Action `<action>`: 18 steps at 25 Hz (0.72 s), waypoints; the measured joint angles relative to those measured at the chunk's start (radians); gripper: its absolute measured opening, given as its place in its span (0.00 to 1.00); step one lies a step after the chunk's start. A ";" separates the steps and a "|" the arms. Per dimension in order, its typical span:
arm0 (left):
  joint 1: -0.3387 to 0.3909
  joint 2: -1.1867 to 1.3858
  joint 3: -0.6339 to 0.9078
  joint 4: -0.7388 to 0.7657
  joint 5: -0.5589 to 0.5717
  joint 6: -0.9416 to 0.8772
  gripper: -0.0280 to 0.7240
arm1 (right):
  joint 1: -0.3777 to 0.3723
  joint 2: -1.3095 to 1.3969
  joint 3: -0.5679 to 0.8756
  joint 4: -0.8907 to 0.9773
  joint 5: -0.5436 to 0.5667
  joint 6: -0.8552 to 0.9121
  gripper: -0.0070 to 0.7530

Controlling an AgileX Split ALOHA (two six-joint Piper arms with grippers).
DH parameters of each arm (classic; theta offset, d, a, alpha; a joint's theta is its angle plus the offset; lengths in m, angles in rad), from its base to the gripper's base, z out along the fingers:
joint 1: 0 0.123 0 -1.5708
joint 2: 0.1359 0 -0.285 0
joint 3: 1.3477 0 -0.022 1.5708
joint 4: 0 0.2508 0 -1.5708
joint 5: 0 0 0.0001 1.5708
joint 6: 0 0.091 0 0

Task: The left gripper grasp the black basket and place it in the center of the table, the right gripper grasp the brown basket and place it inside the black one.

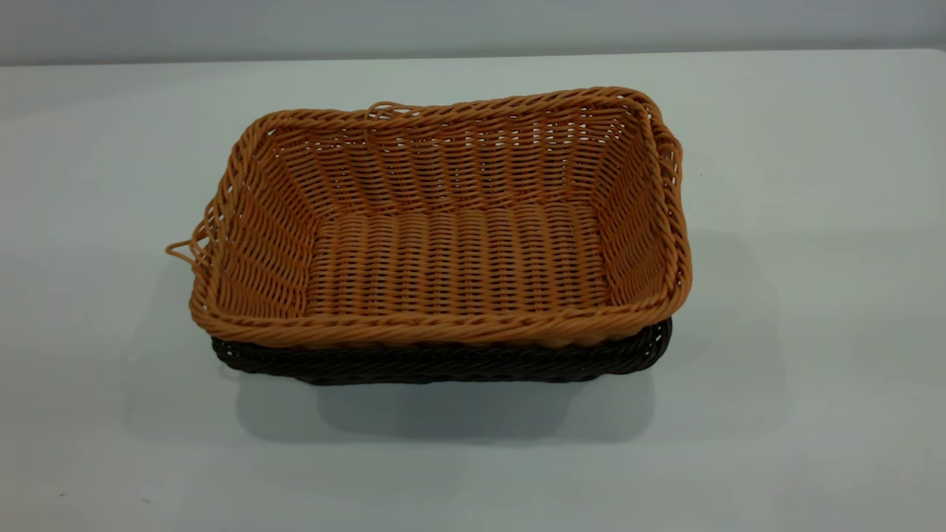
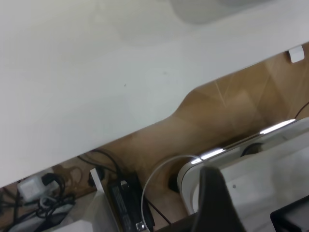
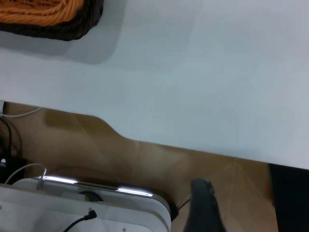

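The brown basket (image 1: 458,258) sits nested inside the black basket (image 1: 443,362) in the middle of the white table (image 1: 813,222). Only the black basket's dark braided rim shows below the brown one. Neither gripper is in the exterior view. A corner of both baskets shows in the right wrist view: brown (image 3: 34,12), black (image 3: 72,29). My left gripper (image 2: 253,212) is open and empty, held off the table's edge over the floor. My right gripper (image 3: 246,208) is open and empty, also beyond the table's edge, well away from the baskets.
The table's edge (image 2: 183,104) has a curved notch on each arm's side. Below it are a wooden floor, cables and a power adapter (image 2: 128,203), and white rig bases (image 3: 87,212).
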 joint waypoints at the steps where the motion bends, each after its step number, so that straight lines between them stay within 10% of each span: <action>1: 0.000 -0.006 0.000 -0.001 0.000 0.000 0.58 | 0.000 0.000 0.000 0.001 0.000 0.000 0.57; 11: 0.005 -0.079 0.000 -0.005 0.002 0.000 0.58 | -0.057 -0.065 0.000 0.010 0.001 -0.001 0.47; 18: 0.196 -0.185 0.000 -0.011 0.003 0.000 0.58 | -0.163 -0.356 0.000 0.014 0.014 -0.001 0.40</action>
